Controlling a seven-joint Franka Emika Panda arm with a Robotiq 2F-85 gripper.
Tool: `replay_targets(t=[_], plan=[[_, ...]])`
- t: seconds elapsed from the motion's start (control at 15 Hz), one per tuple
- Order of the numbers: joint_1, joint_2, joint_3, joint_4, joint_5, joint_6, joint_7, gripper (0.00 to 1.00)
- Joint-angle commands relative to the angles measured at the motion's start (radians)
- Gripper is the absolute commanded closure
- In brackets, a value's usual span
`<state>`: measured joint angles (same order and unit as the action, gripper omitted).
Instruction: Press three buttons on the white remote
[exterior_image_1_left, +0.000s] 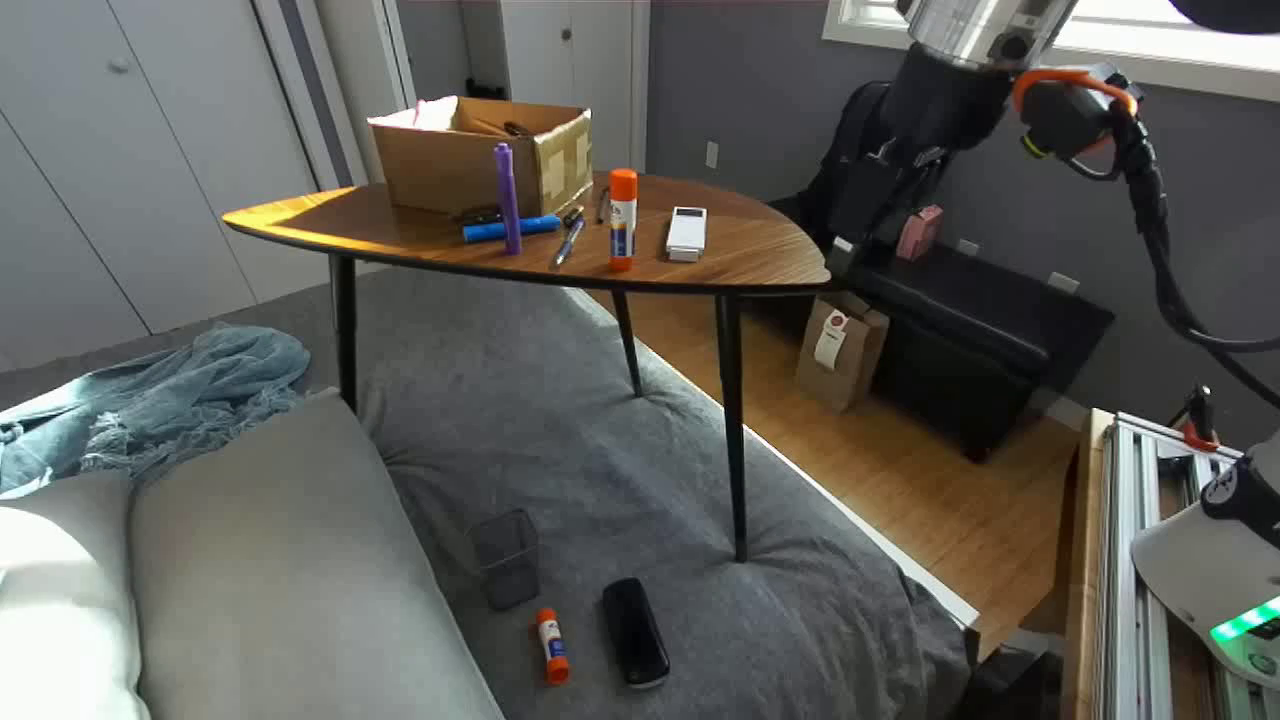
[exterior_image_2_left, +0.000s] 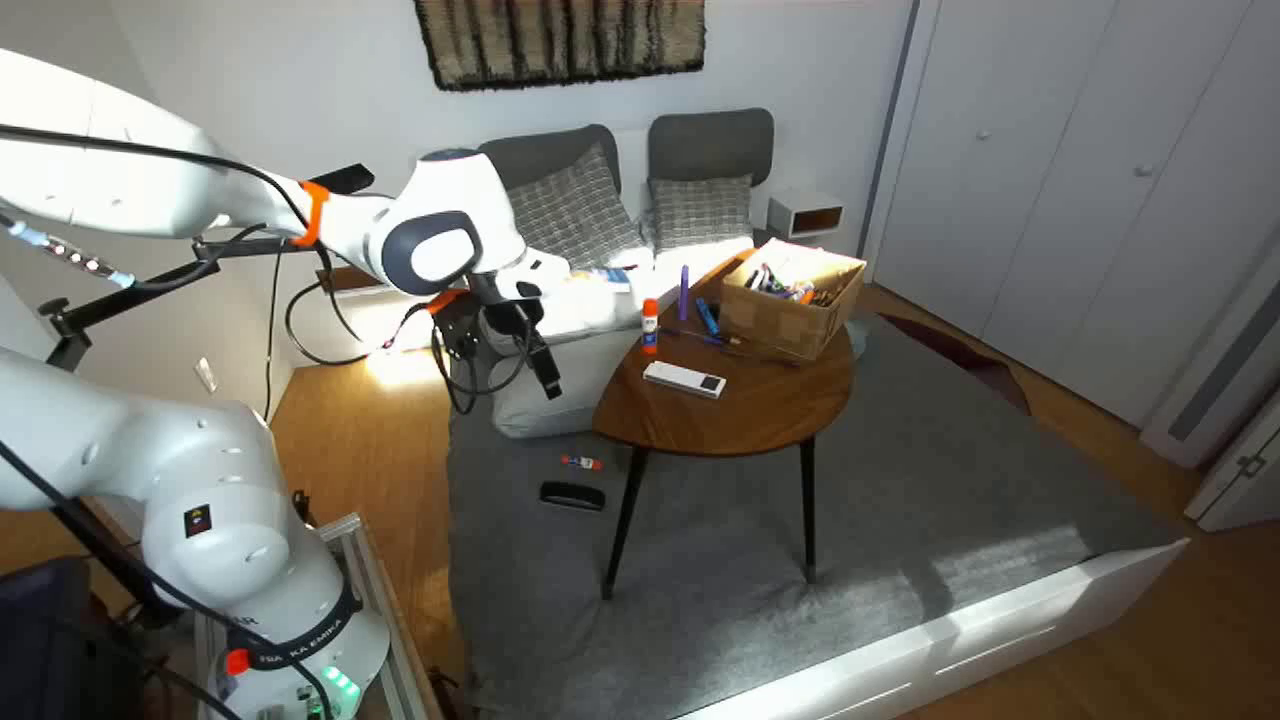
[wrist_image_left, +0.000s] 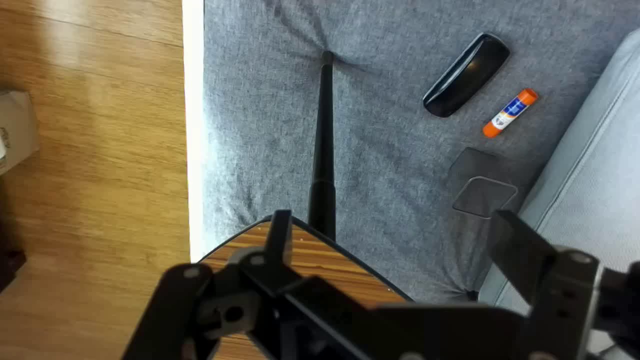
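Near labelled glue stick (exterior_image_1_left: 622, 222), white remote (exterior_image_1_left: 687, 232)

From afar, I look across a wooden table (exterior_image_1_left: 745, 235) to a gray wall (exterior_image_1_left: 740, 75) in an exterior view, from higher up toward a wall hanging (exterior_image_2_left: 565, 40) in an exterior view, and, closer in, steeply down on the table's tip and the gray bed (wrist_image_left: 390, 200) in the wrist view, ground all three share.

Open air between gripper (wrist_image_left: 392, 220) and white remote (exterior_image_2_left: 685, 380) in both exterior views; room directly above remote too; glue stick (exterior_image_2_left: 650, 327) upright just beside it, in the way low on that side; past that, upright purple marker (exterior_image_2_left: 684, 293) and cardboard box (exterior_image_2_left: 770, 320) block low passes.
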<state>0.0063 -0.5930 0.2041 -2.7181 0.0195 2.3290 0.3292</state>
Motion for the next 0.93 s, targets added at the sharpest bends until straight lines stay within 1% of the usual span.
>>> replay_targets(t=[0.0, 0.6, 0.67, 0.8, 0.87], plan=[[0.008, 0.0, -0.009, 0.002, -0.006, -0.003, 0.004, 0.0], [0.008, 0.0, -0.009, 0.002, -0.006, -0.003, 0.004, 0.0], [-0.001, 0.023, -0.02, 0.019, 0.005, 0.0, 0.011, 0.0], [-0.008, 0.079, -0.069, 0.067, 0.04, -0.048, -0.013, 0.0], [-0.029, 0.103, -0.079, 0.087, 0.028, -0.059, 0.0, 0.0]])
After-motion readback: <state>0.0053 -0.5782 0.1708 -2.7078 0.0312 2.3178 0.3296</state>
